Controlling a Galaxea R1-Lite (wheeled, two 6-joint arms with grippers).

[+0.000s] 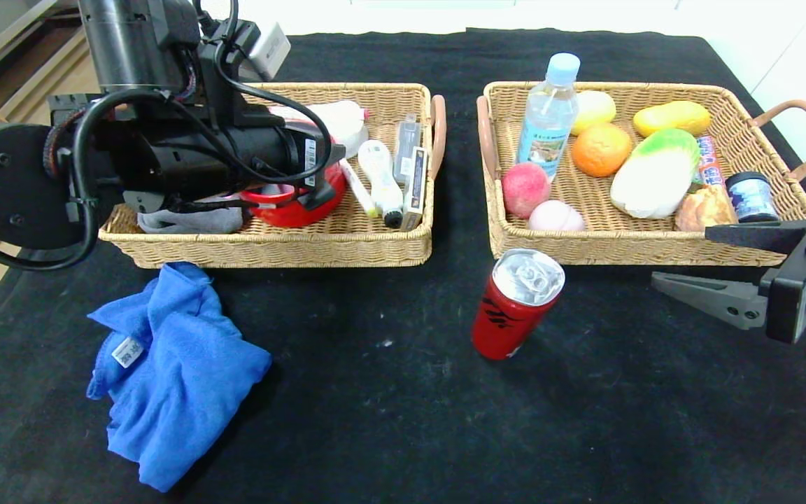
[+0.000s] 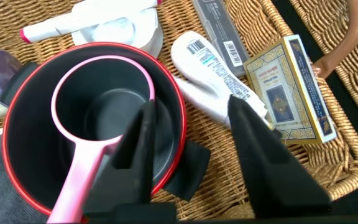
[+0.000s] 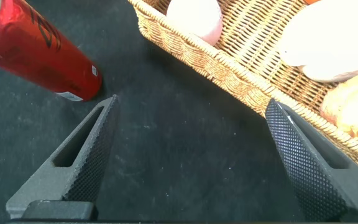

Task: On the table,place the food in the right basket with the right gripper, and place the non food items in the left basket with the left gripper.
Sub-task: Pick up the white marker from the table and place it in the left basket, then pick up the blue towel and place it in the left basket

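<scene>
My left gripper hangs open and empty low over the left basket; one finger reaches over the rim of a red bowl. The white bottle with black brush tip and the thin pale yellow stick lie in that basket. On the table, in front of it, lies the blue cloth. The red can stands before the right basket, which holds the orange and the clear bottle. To the can's right, my right gripper is wide open and empty.
The red bowl holds a pink ladle. A card box and a grey cloth also fill the left basket. A peach, a cabbage and a dark jar crowd the right basket.
</scene>
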